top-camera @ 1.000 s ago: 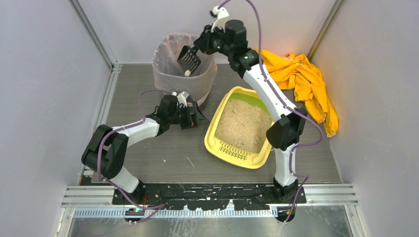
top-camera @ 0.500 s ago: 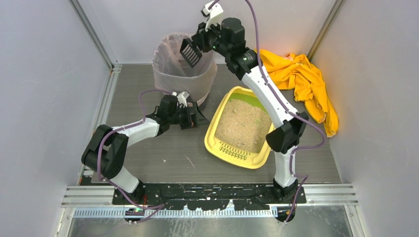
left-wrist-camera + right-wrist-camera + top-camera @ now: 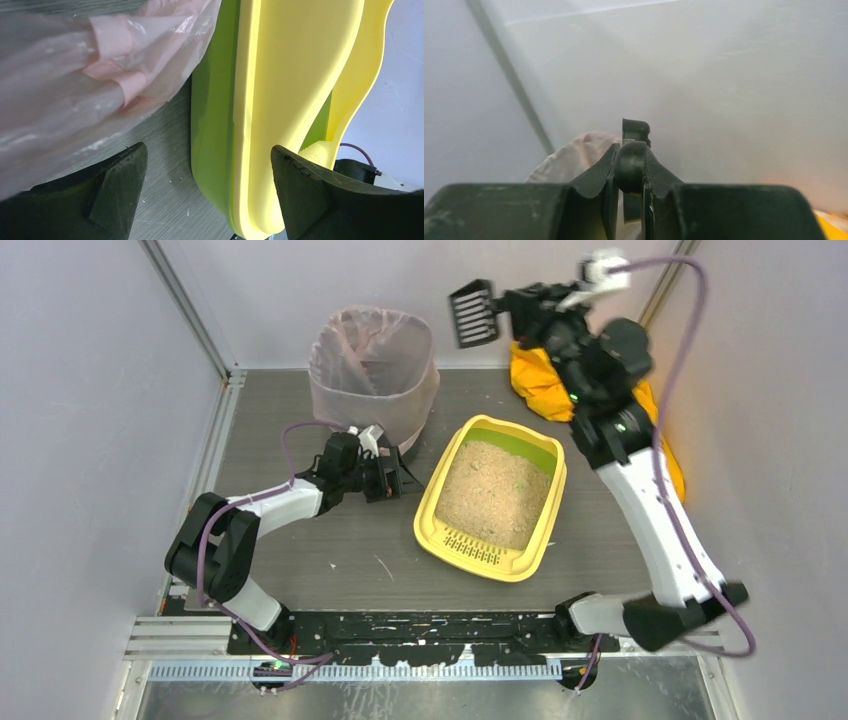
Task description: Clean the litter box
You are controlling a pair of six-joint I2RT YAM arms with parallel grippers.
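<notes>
Right claw (image 3: 512, 306) (clamped on the scoop (image 3: 472, 317)) swung off the bin (image 3: 345, 390) toward upper right; left claw (image 3: 402, 481) stays wide.

pale walls (image 3: 80, 440), grey (perhaps metal) floor (image 3: 320, 545)

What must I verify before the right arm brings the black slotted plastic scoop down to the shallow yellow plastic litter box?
1. Grip: right gripper shut on the handle of the black slotted plastic scoop: ok.
2. Scoop load: no clump visible on its slots: ok.
3. Box: shallow yellow plastic litter box flat on the table, beige litter uncovered: ok.
4. Clearance: left gripper open, empty, beside the box, not over the litter: ok.
5. Contact between left gripper and box rim: cannot tell.
6. Clumps in the litter: cannot tell.
</notes>
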